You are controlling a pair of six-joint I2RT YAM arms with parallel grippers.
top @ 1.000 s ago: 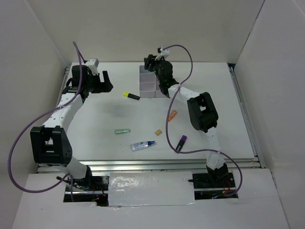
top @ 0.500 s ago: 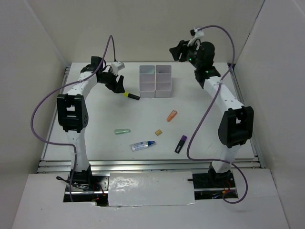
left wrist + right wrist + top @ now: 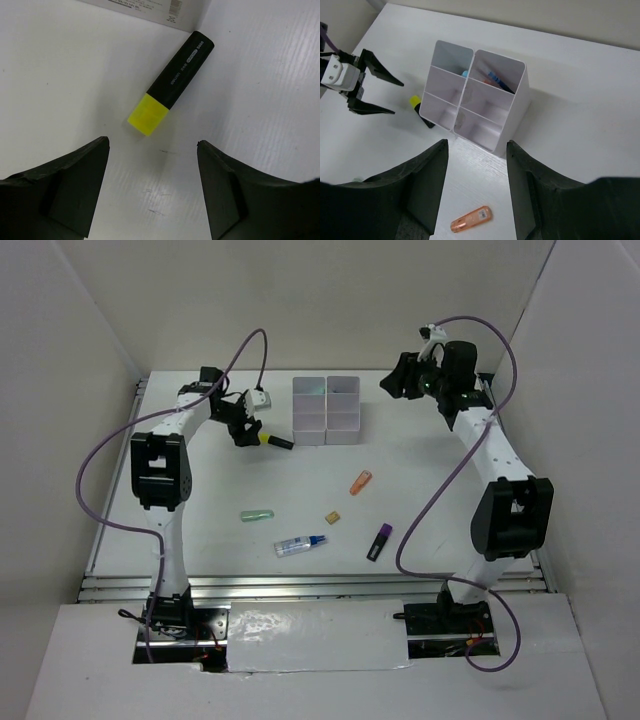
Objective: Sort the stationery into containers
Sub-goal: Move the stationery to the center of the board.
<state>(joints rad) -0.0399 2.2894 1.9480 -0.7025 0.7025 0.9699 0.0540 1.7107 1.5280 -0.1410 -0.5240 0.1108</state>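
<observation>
While hovering wide open, empty, over yellow-black marker beside compartment box, begin pickup. Lower left gripper astride barrel; close.

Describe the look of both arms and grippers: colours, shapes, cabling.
The left arm and right arm have white links and boxy black joint housings. A loose purple cable loops along each. The left gripper and right gripper have matte black, wedge-shaped fingers; a small white module sits by the left wrist.
</observation>
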